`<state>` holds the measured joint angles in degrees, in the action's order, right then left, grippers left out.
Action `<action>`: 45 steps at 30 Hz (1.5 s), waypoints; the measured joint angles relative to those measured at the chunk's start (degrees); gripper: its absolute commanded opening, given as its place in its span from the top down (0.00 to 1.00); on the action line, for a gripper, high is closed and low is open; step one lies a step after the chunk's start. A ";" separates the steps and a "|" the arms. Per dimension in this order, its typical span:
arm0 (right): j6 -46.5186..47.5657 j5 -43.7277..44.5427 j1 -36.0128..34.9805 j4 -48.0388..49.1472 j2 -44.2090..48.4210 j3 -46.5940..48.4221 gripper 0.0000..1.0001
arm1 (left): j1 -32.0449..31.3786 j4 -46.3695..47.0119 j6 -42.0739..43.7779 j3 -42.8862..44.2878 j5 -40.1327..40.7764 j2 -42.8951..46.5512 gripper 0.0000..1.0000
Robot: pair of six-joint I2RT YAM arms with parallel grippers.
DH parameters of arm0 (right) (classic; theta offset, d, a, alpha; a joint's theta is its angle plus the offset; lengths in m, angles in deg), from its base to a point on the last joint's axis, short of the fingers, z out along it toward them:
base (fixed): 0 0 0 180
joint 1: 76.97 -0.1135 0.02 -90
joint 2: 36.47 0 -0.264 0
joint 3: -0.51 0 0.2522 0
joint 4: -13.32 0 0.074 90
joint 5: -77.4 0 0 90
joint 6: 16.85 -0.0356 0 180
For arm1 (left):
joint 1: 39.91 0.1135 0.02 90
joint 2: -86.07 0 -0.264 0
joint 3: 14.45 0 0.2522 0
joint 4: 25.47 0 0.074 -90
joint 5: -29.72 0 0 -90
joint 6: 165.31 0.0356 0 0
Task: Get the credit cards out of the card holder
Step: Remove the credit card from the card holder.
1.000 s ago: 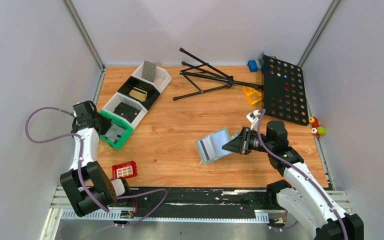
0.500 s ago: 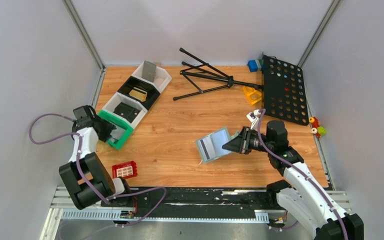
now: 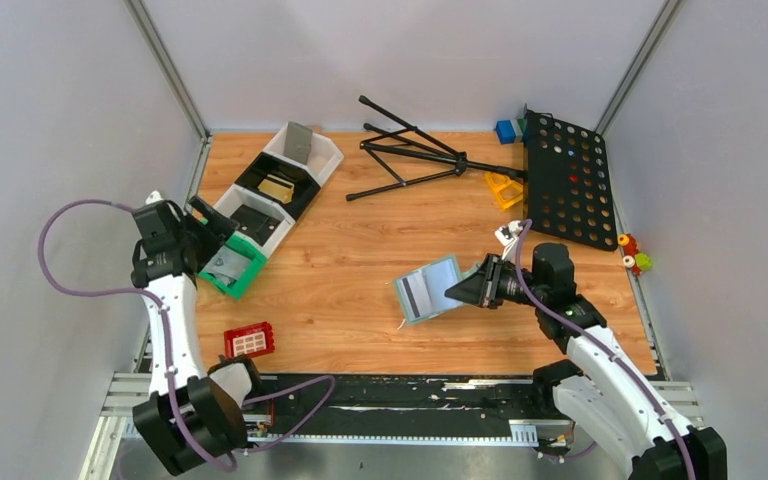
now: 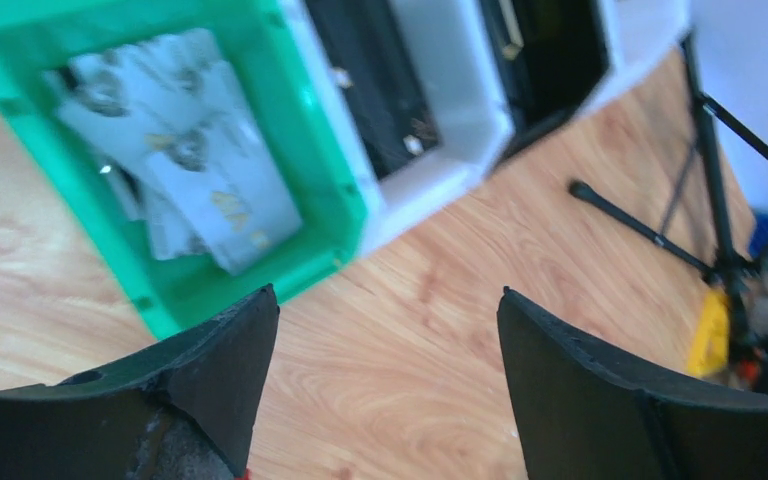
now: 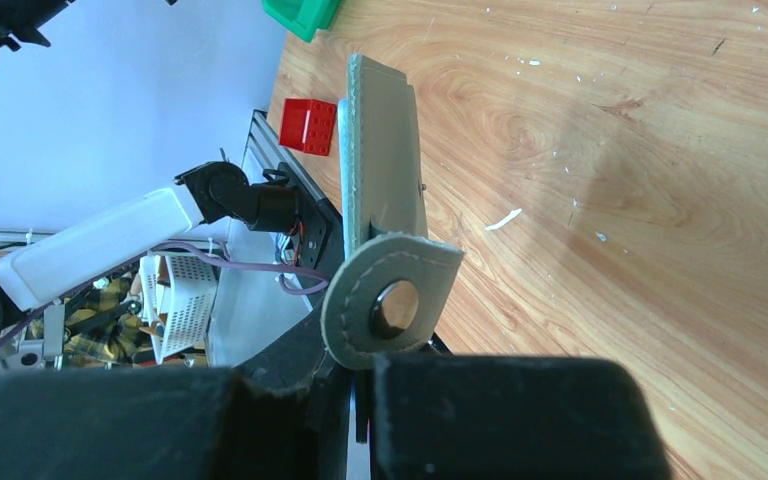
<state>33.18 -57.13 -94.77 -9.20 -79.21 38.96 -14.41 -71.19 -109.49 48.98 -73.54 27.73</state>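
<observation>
Your right claw [image 3: 457, 292] is pinching the card holder [image 3: 428, 290]; your left claw [image 4: 382, 320] is hovering open and empty above the cards [image 4: 195, 165].

The right gripper [image 5: 360, 400] fills the bottom edge, its dark, blurred fingers [image 5: 505, 415] clamped on the card holder [image 5: 385, 150]. The holder shows edge-on as a grey-green slab above the wooden table [image 5: 610, 150]. Its rounded flap [image 5: 430, 270], with a snap hole, sits just above the fingers. Beyond are a red block [image 5: 308, 125], the corner of a green tray [image 5: 300, 12] and the left arm's white link [image 5: 110, 245].
</observation>
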 measured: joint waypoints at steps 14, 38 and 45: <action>-1.68 0.09 0.00 2.38 -0.83 0.00 1.00 | -35.58 1.75 -1.90 -4.35 -4.42 12.81 0.00; -18.32 -4.31 0.00 19.43 4.17 -6.08 1.00 | -67.47 53.75 -24.22 -30.23 -8.68 6.99 0.23; -22.21 -5.97 0.00 23.37 4.17 -6.78 1.00 | -67.91 62.10 -27.39 -32.48 -8.63 4.74 0.24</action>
<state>10.97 -63.10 -94.77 14.17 -75.04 32.18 -82.32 -9.10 -136.87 16.50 -82.17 32.47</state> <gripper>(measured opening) 0.056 0.766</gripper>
